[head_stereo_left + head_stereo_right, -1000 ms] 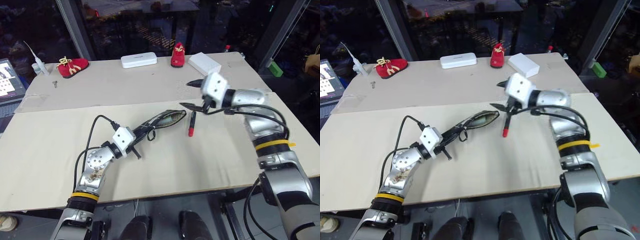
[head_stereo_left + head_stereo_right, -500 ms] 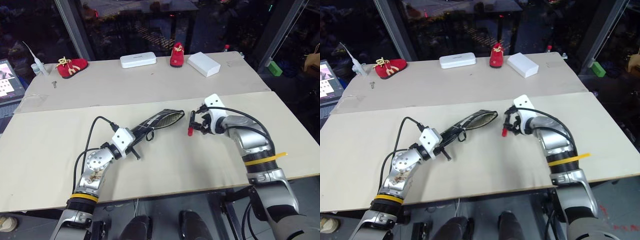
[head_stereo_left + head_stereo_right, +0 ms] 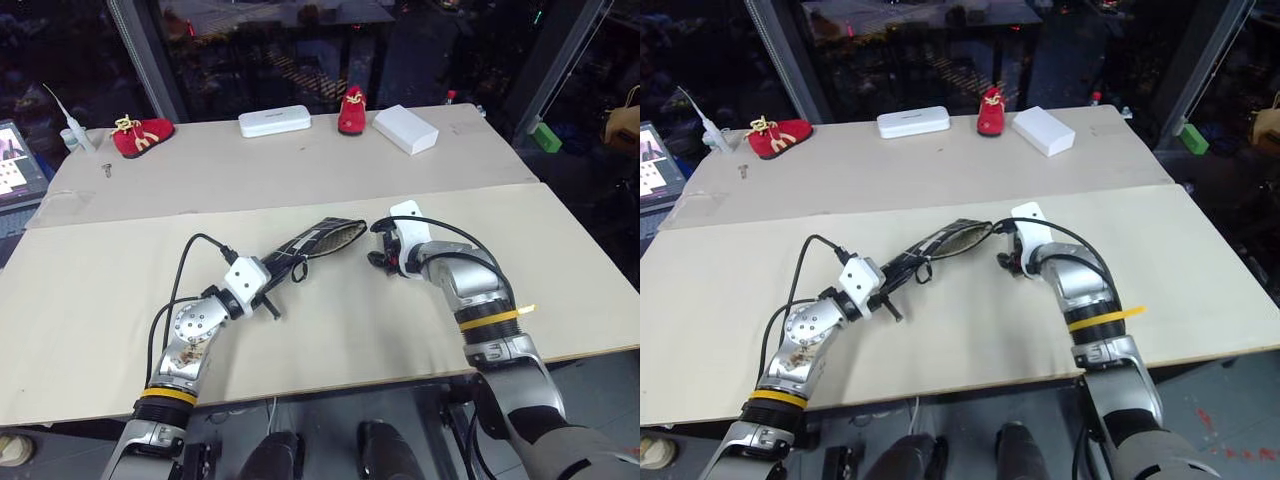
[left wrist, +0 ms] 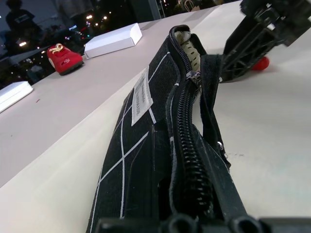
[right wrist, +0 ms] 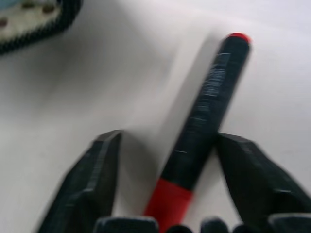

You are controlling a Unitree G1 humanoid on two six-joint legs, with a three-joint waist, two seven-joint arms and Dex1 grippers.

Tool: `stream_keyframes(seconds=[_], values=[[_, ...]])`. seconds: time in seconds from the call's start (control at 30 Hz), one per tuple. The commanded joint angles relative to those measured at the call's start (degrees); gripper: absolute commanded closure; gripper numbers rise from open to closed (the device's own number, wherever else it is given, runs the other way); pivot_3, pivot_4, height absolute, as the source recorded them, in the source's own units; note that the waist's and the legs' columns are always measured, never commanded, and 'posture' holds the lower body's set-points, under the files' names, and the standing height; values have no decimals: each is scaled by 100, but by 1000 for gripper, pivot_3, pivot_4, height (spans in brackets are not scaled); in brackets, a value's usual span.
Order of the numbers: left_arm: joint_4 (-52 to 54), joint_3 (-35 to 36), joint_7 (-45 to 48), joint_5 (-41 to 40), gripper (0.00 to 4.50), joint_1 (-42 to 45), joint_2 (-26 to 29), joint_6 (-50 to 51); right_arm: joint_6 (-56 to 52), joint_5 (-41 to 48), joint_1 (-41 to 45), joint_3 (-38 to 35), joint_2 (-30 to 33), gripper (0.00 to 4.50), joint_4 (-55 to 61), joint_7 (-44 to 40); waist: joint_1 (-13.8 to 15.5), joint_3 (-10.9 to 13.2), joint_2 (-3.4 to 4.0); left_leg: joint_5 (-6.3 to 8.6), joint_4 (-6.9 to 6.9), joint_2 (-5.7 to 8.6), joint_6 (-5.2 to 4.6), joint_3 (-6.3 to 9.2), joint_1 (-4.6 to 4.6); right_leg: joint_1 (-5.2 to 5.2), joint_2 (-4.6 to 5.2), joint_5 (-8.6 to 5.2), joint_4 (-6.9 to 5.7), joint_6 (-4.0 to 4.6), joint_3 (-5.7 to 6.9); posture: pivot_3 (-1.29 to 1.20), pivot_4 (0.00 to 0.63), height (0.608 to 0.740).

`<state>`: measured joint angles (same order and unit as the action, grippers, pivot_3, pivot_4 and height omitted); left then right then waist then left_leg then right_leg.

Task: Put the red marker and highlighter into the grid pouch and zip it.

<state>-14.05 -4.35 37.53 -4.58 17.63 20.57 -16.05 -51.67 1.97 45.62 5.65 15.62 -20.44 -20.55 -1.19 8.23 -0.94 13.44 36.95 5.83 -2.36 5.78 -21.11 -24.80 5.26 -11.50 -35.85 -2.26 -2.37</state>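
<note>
The right claw point(image 5: 165, 194) has come down from above the bench point(image 3: 100, 300) and now straddles the red marker point(image 5: 204, 121), fingers apart and narrowing but not yet clamped. The marker lies flat just beside the mouth of the grid pouch point(image 3: 315, 243) — held open by the left claw point(image 3: 268, 292), shut on its near end. The pickup seems about to happen — I cannot see the highlighter.

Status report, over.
Left gripper shut on pouch, mouth open. Right gripper open, straddling marker on table. Nothing in the way.
</note>
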Motion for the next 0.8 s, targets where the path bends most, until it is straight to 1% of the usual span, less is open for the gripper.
stream_keyframes(seconds=[0.03, 0.1, 0.13, 0.17, 0.23, 0.3, 0.4, 0.47, 0.5, 0.6, 0.67, 0.8], values=[[274, 49, -80, -19, 4500, -20, 7, -1, 130, -64, -91, -150, 36, 3013, -235, 210, 8, 0, 0, 0, 0, 0, 0, 0, 6, 8, -1, 0, 1, 0, 1, 0, 150, 740], [326, 49, -87, -25, 4500, -37, 15, 26, 202, -59, -91, -186, 87, 3563, -227, 229, 12, 0, 0, 0, 2, 0, 0, 0, 7, 12, -1, 0, 2, 0, 2, 0, 150, 740], [349, 48, -87, -29, 4500, -42, 20, 42, 319, -77, -72, -223, 117, 3919, -226, 266, 14, 0, 0, 0, 2, 0, 0, 0, 6, 12, -1, 0, 3, 0, 3, 0, 150, 740], [375, 46, -89, -30, 4500, -51, 23, 58, 502, -89, -54, -300, 123, 3976, -215, 349, 16, 0, 0, 0, 2, 0, 0, 1, 6, 12, -1, 0, 3, 0, 3, 0, 150, 740], [407, 43, -85, -35, 4500, -46, 28, 87, 1119, -271, -11, -284, 245, 3977, -215, 517, 30, 0, 0, 0, 2, 0, 0, 1, 3, 9, 0, 0, 3, 0, 3, 0, 150, 740], [430, 40, -81, -36, 4500, -32, 29, 121, 2023, -560, -35, 7, 523, 3977, -79, 386, 44, 0, 0, 0, 2, 3, 0, 1, -5, -1, 1, 0, 3, 0, 3, 0, 150, 740], [437, 29, -53, -44, 4500, -5, 29, 160, 3133, -584, 9, 145, 955, 3977, 318, -216, 27, 0, 0, 0, 1, 11, 0, -1, -32, -29, 4, 0, 3, -1, 1, 0, 150, 740], [422, 24, -35, -49, 4500, 5, 31, 169, 4094, -740, 45, 259, 1377, 3977, 497, -594, -16, 0, 0, -1, 1, 7, 0, -3, -40, -39, 0, 0, 3, -1, 2, 0, 150, 740], [407, 21, -18, -56, 4500, 11, 32, 169, 4750, -836, -41, 417, 1741, 3977, 714, -1021, -22, 0, 0, -1, -2, 6, 0, -4, -41, -39, 0, 0, 5, -1, 2, 0, 150, 740], [364, 9, 9, -65, 4500, 33, 25, 160, 5926, -1044, -280, 737, 2422, 3977, 1050, -1792, -14, 1, -1, 0, -4, 3, 0, -5, -41, -36, -1, -2, 9, -4, 7, 0, 150, 740], [334, 5, 22, -71, 4500, 49, 18, 146, 6421, -1199, -394, 874, 2685, 3977, 1107, -2040, -9, 2, -3, 1, -2, 0, -1, -7, -33, -25, -3, -2, 13, -5, 9, 0, 150, 740], [259, -17, 30, -61, 4500, 103, -26, 117, 7108, -1505, -518, 1033, 2912, 3977, 1055, -2256, -3, 4, -7, 1, 0, -1, -2, -16, -10, 0, 0, -2, 17, -5, 6, 0, 150, 740]])
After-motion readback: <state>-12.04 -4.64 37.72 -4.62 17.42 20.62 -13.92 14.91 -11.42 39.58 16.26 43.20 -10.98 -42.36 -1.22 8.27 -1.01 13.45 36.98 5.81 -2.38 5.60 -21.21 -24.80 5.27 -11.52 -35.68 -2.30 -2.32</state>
